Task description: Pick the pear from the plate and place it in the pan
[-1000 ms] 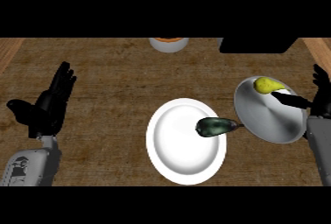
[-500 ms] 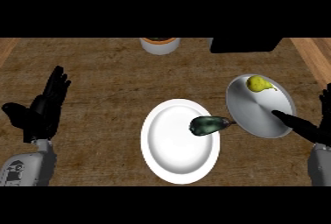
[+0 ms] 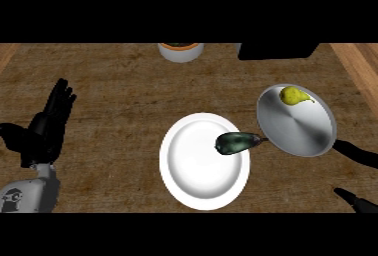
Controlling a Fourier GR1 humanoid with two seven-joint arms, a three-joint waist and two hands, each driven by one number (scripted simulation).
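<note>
Withdrawn toward the lower right edge, the right hand [image 3: 357,201] shows only fingertips, state unclear; yellow pear [image 3: 294,95] lies in the pan [image 3: 295,130]; left hand [image 3: 46,127] rests spread.

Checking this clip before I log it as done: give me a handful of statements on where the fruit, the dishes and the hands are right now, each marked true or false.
1. The yellow pear lies in the silver pan. True.
2. The white plate holds nothing. False: a dark green fruit lies at its right edge.
3. The left hand is open, fingers up, at the view's left. True.
4. The right hand is curled round the pear. False: it shows only at the view's lower right, apart from the pear.
5. The pan sits left of the plate. False: it sits to the plate's right.
</note>
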